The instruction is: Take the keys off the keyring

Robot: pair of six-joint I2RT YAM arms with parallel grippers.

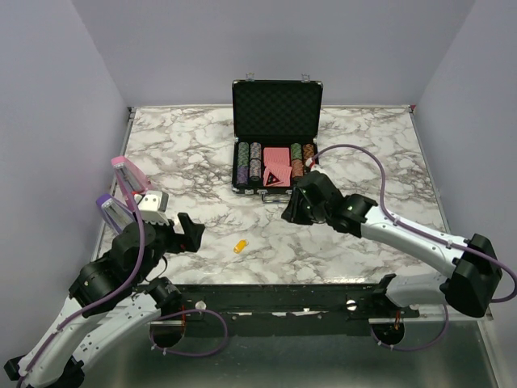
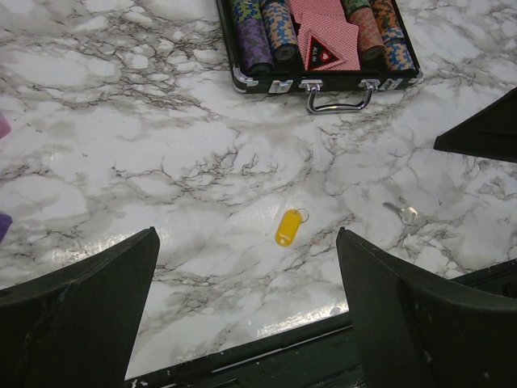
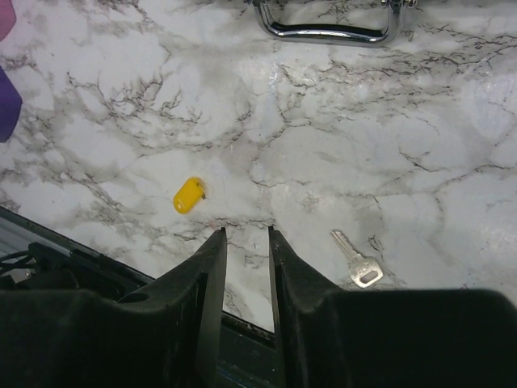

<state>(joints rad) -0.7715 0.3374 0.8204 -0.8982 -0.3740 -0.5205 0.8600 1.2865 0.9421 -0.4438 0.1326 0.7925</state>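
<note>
The yellow keyring lies flat on the marble near the table's front edge, also seen in the left wrist view and the right wrist view. One silver key lies loose on the marble, apart from the keyring, to its right. My right gripper hovers over the table between keyring and key, its jaws a narrow gap apart with nothing in them. My left gripper stands wide open and empty, back from the keyring by the front edge. In the top view the left gripper is left of the keyring and the right gripper is to its right.
An open black chip case with chips and cards stands at the back middle, its silver handle facing the arms. A pink block and a purple block sit at the left edge.
</note>
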